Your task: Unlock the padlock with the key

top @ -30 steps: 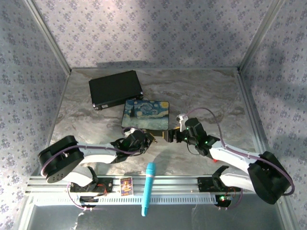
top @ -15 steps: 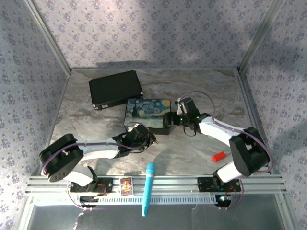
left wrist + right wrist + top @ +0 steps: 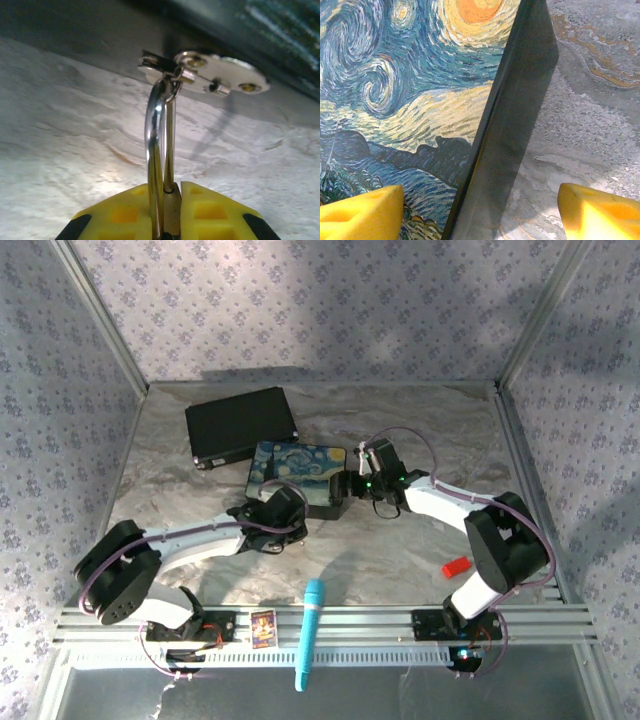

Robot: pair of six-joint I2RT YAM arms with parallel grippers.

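We pinch one padlock [image 3: 172,215] in our left end effector [image 3: 170,191], long axis pointing straight away, shackle [image 3: 155,130] hooked through the hasp [image 3: 220,80] of the Starry Night box [image 3: 395,100]. Our right end effector [image 3: 480,207] gapes empty astride that box's edge.

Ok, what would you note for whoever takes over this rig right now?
Left pincer: shut on the padlock, whose shackle hangs through the hasp of the Starry Night box.
Right pincer: open, straddling the box's side wall.
Done: padlock gripped.
Left: take the padlock out of the hasp; the shackle looks open.
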